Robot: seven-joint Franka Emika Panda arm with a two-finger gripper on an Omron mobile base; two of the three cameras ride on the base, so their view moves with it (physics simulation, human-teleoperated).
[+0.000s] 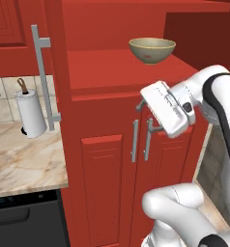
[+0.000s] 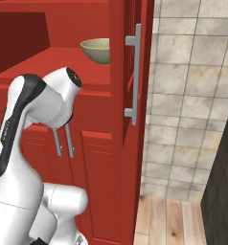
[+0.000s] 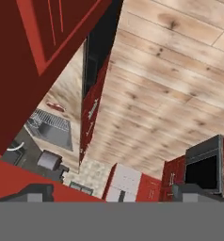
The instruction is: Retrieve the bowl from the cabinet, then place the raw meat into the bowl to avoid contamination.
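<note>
Now, over at nine o'clock in the left base view, the white paper-towel roll (image 1: pixel 31 114) stands upright on the marbled counter (image 1: pixel 25 161), with a dark appliance front (image 1: pixel 25 222) below the counter edge. Just beside the roll at its three o'clock, the long silver bar handle (image 1: pixel 43 79) runs down the open upper door of the red cabinet (image 1: pixel 102 183). Moving right, the open shelf (image 1: pixel 112 67) carries the bowl (image 1: pixel 152 50) up at twelve o'clock, upright, a reddish patch showing low on its near side; what that patch is, I cannot tell. Below it, the paired lower doors are closed, their two short handles (image 1: pixel 141 140) side by side. At three o'clock the gripper (image 1: pixel 158 116) hangs just in front of the top of those doors, well below the bowl; its fingers show at the left side of the white hand here. In the hand view the two dark fingertips (image 3: pixel 36 192) sit far apart at the bottom corners, jaws spread wide, nothing between them. In the right base view the bowl (image 2: pixel 97 50) sits at eleven o'clock on the shelf.
</note>
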